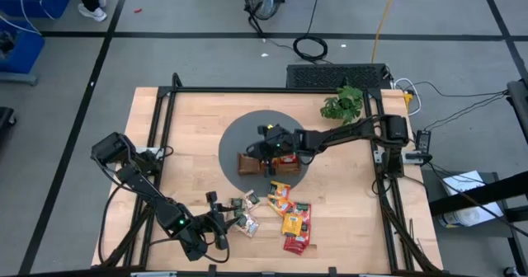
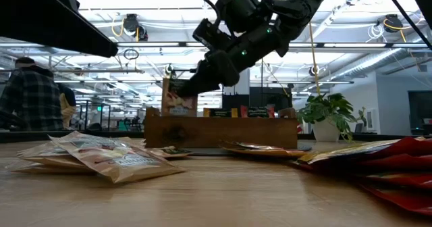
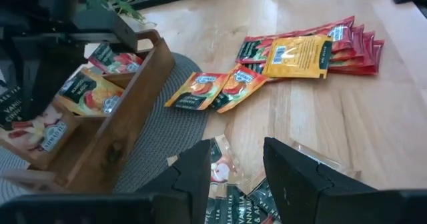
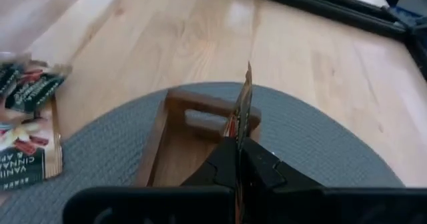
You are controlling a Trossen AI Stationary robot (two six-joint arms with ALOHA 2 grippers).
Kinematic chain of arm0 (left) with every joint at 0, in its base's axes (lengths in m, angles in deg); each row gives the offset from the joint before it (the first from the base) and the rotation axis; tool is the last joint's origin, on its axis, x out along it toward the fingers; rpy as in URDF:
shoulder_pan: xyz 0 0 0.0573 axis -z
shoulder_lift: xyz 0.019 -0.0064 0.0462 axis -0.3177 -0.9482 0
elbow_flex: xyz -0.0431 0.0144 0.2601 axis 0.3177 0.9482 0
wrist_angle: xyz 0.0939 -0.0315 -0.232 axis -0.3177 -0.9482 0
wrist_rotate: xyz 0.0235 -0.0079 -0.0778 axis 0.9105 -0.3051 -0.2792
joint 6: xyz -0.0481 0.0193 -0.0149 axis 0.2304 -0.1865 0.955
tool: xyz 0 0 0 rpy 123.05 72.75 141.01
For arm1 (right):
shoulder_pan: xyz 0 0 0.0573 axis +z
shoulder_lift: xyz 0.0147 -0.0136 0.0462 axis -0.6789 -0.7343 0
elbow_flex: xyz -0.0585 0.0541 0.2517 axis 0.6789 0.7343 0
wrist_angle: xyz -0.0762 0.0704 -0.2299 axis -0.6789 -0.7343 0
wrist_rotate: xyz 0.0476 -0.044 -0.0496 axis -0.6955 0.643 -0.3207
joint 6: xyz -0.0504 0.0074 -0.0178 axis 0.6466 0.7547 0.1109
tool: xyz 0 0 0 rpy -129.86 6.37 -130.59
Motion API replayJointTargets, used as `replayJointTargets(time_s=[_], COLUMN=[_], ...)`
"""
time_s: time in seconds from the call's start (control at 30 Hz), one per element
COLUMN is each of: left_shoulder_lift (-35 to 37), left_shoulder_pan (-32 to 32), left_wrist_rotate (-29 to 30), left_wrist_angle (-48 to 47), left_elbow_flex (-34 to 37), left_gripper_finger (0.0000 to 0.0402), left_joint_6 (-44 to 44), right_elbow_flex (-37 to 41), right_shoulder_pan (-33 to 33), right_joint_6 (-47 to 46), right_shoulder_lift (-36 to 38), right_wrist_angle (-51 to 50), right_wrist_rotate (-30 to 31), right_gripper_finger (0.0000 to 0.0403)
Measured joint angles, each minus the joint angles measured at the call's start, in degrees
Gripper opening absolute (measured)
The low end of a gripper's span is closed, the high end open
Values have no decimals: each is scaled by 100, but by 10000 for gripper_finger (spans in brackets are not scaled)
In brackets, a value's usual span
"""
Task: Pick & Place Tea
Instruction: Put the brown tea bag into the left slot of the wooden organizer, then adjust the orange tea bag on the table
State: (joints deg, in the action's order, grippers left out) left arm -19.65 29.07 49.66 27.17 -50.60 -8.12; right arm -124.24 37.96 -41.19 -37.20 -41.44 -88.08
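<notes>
Right gripper (image 4: 241, 159) clamped on one tea sachet (image 4: 241, 107), held edge-on and upright. Hovering over the left end of the wooden tray (image 1: 247, 163), on the grey round mat (image 1: 235, 137) mid-table. In the low view, pale sachet standing above that end compartment, not yet seated as far as can be judged. Key relation: tray slot directly below the held sachet, flat face parallel to the tray's long axis; next move likely straight down, then release. Risk: edge catching the tray wall or handle.

Other compartments already holding sachets. Loose tea (image 1: 290, 215) spread on the near side of the table: red and orange ones near-right of the mat, pale ones (image 1: 245, 221) further left.

Left gripper (image 3: 237, 164) parked near-left, fingers apart, empty, just above the pale sachets; nearer to the loose pile than the right arm.
</notes>
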Motion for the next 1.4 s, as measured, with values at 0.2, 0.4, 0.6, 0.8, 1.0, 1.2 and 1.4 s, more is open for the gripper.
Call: replayJointTargets(time_s=[0.2,0.4,0.6,0.8,1.0,1.2,1.4], left_shoulder_lift=[0,0,0,0,0,0,0], left_shoulder_pan=[0,-7,-7,-7,-7,-7,-7], left_wrist_rotate=[0,0,0,0,0,0,0], left_wrist_angle=[0,-2,-4,-10,-9,0,-4], left_elbow_flex=[0,0,0,0,0,0,0], left_gripper_finger=[143,143,143,143,143,143,143], left_joint_6=[11,29,12,3,10,6,1], right_elbow_flex=[-7,15,-4,-7,-7,-7,-7], right_shoulder_pan=[0,42,35,31,-31,-129,-157], right_joint_6=[-51,-34,13,14,75,-5,150], right_shoulder_lift=[-1,-276,-412,-408,-404,-404,-397], right_wrist_angle=[-14,54,166,330,204,337,645], right_wrist_rotate=[-152,-133,-121,-117,-100,59,354], right_gripper_finger=[0,0,0,8,58,100,119])
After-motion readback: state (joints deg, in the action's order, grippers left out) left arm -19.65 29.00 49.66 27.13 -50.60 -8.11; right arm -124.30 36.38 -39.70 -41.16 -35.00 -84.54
